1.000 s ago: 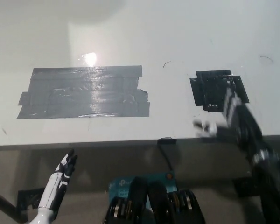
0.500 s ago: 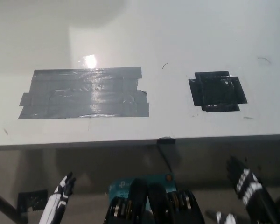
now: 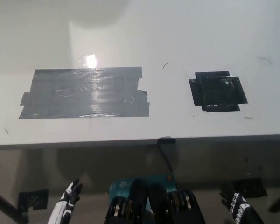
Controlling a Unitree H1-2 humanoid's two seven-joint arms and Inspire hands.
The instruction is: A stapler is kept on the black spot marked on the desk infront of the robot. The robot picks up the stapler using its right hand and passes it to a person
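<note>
The black spot (image 3: 218, 91) on the white desk (image 3: 177, 37) is bare, and no stapler shows anywhere in the head view. My black right hand (image 3: 237, 204) hangs low at the bottom right, below the desk's front edge, fingers extended and holding nothing. My white left hand (image 3: 68, 203) rests at the bottom left, also below the desk edge, with its fingers straight and empty. No person is in view.
A large grey tape patch (image 3: 84, 92) covers the desk's left half. A small black tab (image 3: 166, 140) sits on the front edge, with a cable running down from it. Floor tape marks (image 3: 31, 199) lie under the desk.
My right hand has pulled back from over the black spot and dropped below the desk edge to the bottom right. The left hand has also sunk lower.
</note>
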